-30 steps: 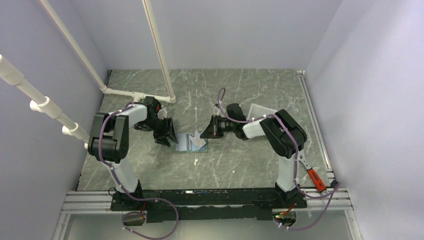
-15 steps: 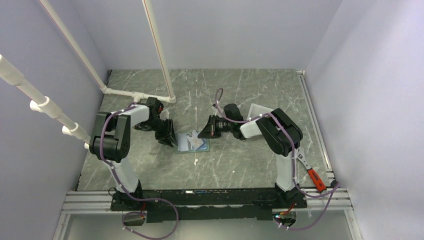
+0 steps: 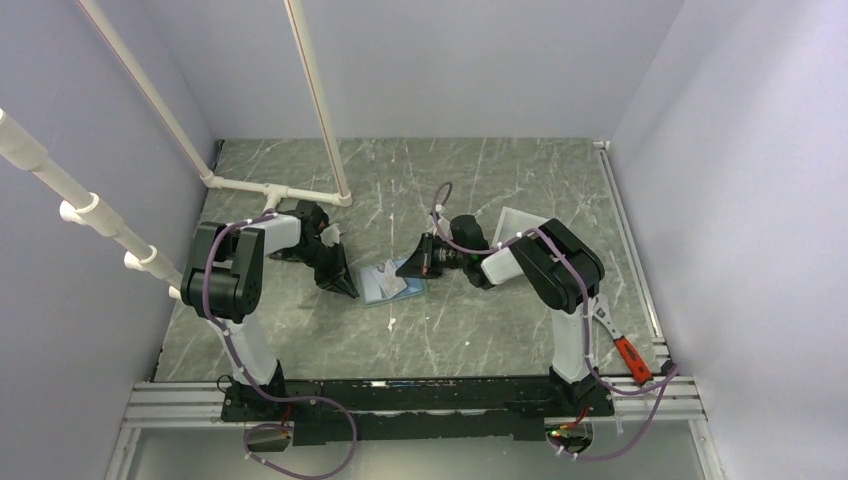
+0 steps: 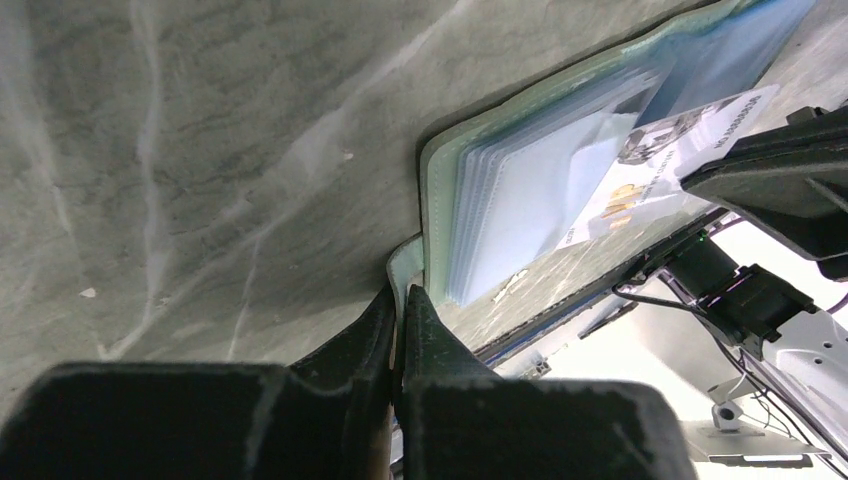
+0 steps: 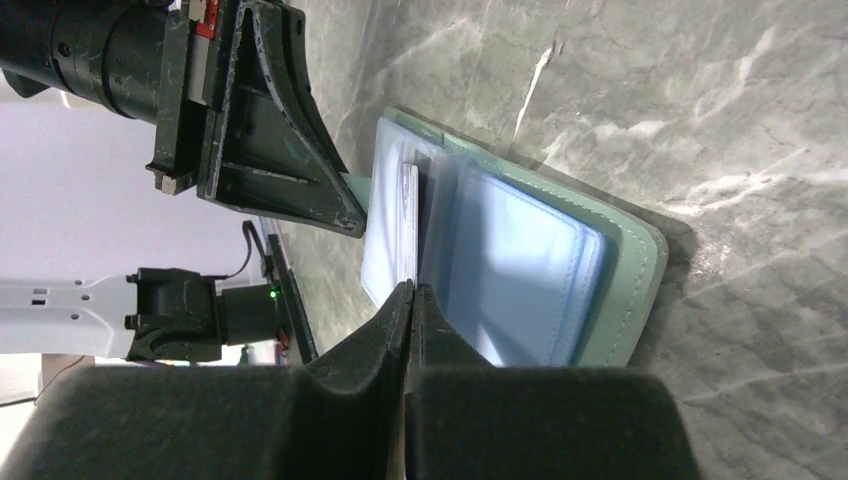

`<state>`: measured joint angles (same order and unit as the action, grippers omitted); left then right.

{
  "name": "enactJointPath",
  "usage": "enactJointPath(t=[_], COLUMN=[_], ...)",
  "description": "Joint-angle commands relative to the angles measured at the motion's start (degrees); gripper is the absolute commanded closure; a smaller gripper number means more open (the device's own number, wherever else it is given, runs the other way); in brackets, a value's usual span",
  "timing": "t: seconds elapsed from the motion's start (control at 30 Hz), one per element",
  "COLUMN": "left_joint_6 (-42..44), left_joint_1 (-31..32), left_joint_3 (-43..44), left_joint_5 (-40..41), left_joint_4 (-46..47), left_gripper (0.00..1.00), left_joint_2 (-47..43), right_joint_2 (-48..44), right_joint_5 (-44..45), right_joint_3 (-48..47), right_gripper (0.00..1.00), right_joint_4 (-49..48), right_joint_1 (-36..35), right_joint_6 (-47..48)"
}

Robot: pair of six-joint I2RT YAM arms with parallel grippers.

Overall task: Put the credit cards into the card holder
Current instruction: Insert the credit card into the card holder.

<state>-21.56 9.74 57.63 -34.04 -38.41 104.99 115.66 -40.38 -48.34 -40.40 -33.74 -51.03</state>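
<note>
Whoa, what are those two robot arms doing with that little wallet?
The left fingers pinch a corner flap of the open card holder, which lies on the table. The right fingers grip a pale credit card and point it in among the light blue pockets. It is not fully in yet.

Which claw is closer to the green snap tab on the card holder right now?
Left. The left claw is pinched on the snap tab at the card holder's edge; the right claw is across the open holder, gripping a pale credit card.
</note>
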Motion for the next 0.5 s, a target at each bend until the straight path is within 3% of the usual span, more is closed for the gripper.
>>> enactJointPath(t=[0.0,0.47], left_joint_6=[-0.76,-0.17], left_joint_1=[0.46,0.81], left_joint_3=[-0.76,-0.41], left_joint_5=[-0.04,-0.12], left_joint_4=[1.15,0.80], left_gripper=[0.94,0.97], left_joint_2=[0.88,1.50], right_joint_2=[-0.75,1.38], right_joint_5=[2.45,4.20], right_joint_3=[1.60,0.56], right_gripper=[1.00,1.00], right_joint_4=[-6.07,-7.97], right_joint_1=[0.02,0.04], right_joint_6=[-0.59,-1.17])
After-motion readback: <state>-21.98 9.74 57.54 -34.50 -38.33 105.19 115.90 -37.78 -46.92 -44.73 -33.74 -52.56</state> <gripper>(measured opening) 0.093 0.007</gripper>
